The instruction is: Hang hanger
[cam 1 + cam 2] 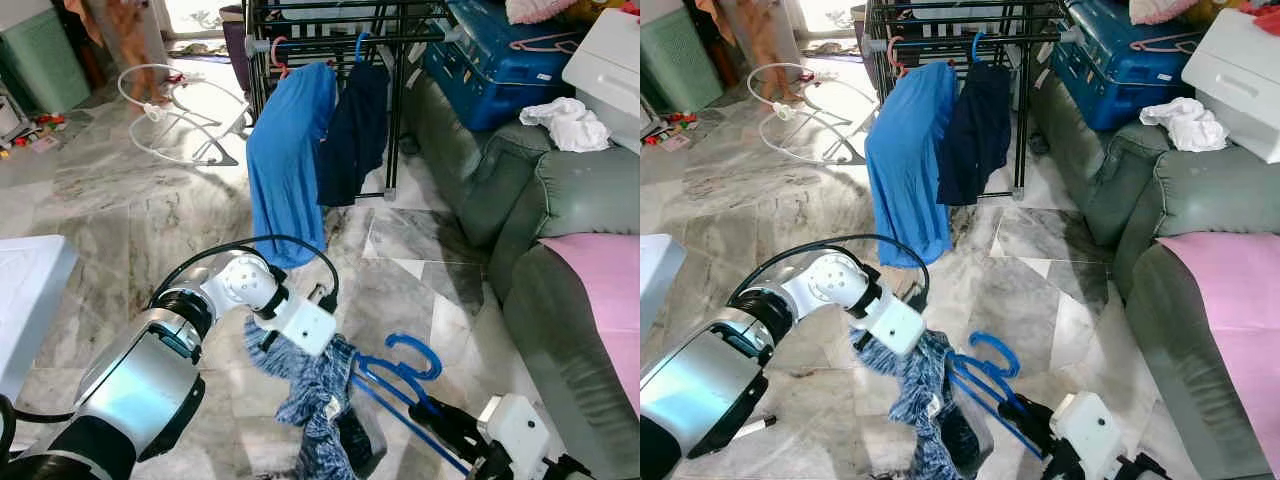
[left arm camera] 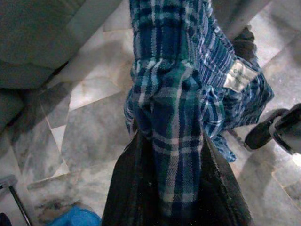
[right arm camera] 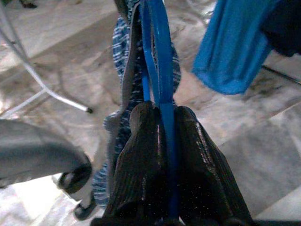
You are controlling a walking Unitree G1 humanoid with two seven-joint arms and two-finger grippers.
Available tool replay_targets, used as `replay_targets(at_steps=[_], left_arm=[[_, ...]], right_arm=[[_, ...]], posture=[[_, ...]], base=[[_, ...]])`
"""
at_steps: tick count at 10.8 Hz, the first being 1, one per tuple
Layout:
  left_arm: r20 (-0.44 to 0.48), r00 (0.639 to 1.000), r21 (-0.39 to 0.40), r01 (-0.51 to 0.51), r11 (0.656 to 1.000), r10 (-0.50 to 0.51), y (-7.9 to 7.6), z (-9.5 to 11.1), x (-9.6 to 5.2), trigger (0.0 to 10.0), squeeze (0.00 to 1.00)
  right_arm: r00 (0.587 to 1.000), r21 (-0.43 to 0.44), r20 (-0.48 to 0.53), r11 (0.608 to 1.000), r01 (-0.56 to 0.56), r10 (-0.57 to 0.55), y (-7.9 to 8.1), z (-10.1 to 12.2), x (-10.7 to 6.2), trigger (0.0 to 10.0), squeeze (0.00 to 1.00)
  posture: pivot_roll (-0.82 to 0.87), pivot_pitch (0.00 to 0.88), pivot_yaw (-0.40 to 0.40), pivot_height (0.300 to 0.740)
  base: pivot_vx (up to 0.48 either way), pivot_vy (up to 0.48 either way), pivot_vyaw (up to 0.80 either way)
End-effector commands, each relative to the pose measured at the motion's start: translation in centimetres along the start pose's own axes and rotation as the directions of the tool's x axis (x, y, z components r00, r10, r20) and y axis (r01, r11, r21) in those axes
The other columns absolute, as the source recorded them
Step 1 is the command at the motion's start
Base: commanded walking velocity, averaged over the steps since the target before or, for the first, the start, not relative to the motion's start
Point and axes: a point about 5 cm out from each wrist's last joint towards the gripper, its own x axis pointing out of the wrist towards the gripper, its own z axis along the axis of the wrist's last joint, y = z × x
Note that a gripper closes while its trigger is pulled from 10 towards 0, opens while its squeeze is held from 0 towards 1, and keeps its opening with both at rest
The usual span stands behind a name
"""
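Both grippers were clenched: right gripper (image 3: 162, 127) on the blue hanger (image 1: 405, 365); left gripper (image 2: 169, 188) on the plaid shirt (image 2: 188, 84); you next needed the rack (image 1: 330, 30).

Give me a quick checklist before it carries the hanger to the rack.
1. Right pincer shut on blue hanger: ok.
2. Left pincer shut on plaid shirt: ok.
3. Shirt seated properly on the hanger: cannot tell, the cloth hangs bunched.
4. Hanger hook free: ok, it curls open above the shirt.
5. Free rail space on drying rack: cannot tell; blue shirt and navy garment hang there.
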Motion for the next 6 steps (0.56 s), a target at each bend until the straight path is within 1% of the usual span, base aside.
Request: replay_targets(at_steps=[1, 2, 3, 6], left_arm=[[0.011, 1.000, 0.005, 0.025, 1.000, -0.025, -0.3, 0.1, 0.3, 0.0, 0.00], [0.012, 1.000, 0.001, 0.021, 1.000, -0.021, -0.2, 0.1, 0.3, 0.0, 0.00], [-0.001, 1.000, -0.005, 0.019, 1.000, -0.019, -0.2, -0.1, 0.1, 0.0, 0.00], [-0.032, 0.999, -0.040, 0.019, 0.999, -0.020, -0.7, -0.8, -0.2, 0.0, 0.00]], right_arm=[[0.995, 0.005, 0.012, 0.995, 0.095, -0.096, -1.3, 0.2, -0.1, 10.0, 0.75], [0.996, 0.020, 0.017, 0.996, 0.087, -0.087, -1.2, 0.3, -0.1, 10.0, 1.00], [0.998, 0.026, 0.002, 0.998, 0.060, -0.060, -1.0, 0.3, -0.3, 10.0, 1.00], [0.993, -0.019, -0.012, 0.993, 0.118, -0.118, -2.2, 0.6, -1.5, 10.0, 1.00]], posture=[[-0.10, 0.075, 0.031, 0.740], [-0.10, 0.074, 0.034, 0.740], [-0.10, 0.073, 0.035, 0.740], [-0.10, 0.065, 0.040, 0.740]], base=[[0.000, 0.000, 0.00], [0.000, 0.000, 0.00], [0.000, 0.000, 0.00], [0.000, 0.000, 0.00]])
